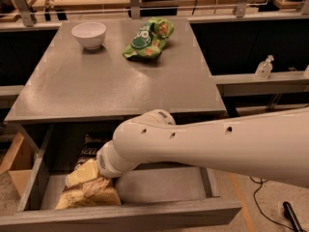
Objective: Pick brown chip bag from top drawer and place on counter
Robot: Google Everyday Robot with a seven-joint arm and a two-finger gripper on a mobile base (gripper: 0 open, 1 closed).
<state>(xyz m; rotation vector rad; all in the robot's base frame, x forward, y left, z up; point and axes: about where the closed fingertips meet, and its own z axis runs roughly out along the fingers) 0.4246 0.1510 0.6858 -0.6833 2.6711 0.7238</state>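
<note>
The top drawer (159,217) is pulled open below the counter (111,86). The brown chip bag (91,196) lies in the drawer's left half, its dark end toward the back and its pale yellow end at the front. My white arm (203,144) reaches in from the right and down into the drawer. My gripper (92,175) is at the arm's end, right on the middle of the bag and mostly hidden behind the wrist.
A white bowl (89,34) and a small green bag (147,38) sit at the back of the counter. A sanitizer bottle (264,67) stands on a ledge to the right. A cardboard box (13,161) sits left of the drawer.
</note>
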